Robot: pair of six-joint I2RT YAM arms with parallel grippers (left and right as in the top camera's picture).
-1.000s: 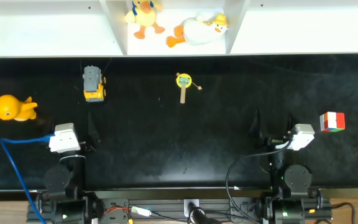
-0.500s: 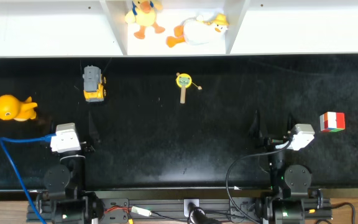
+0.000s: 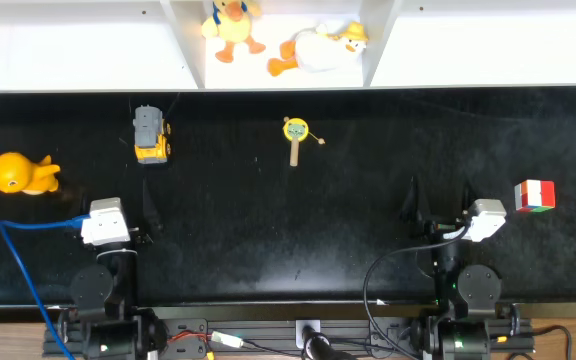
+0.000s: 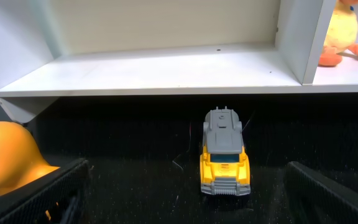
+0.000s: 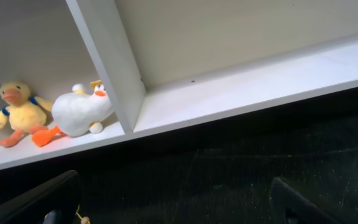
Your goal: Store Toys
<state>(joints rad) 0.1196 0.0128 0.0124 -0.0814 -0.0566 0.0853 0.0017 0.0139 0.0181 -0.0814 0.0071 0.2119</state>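
A yellow and grey toy truck (image 3: 150,134) stands on the black mat, straight ahead of my left gripper (image 4: 185,208), which is open and holds nothing. The same truck (image 4: 226,154) sits a short way in front of the fingers. An orange duck (image 3: 23,173) lies at the mat's left end, beside the left gripper. A small yellow rattle drum (image 3: 295,133) lies mid-mat. A red, white and green cube (image 3: 534,195) rests to the right of my right gripper (image 3: 436,202), which is open and empty, raised well above the mat.
A white shelf (image 3: 78,60) runs along the back. Its middle compartment holds a yellow duck plush (image 3: 230,25) and a white duck plush (image 3: 318,48); the left compartment (image 4: 166,65) and the right one (image 5: 260,87) are bare. A blue cable (image 3: 23,265) loops by the left arm.
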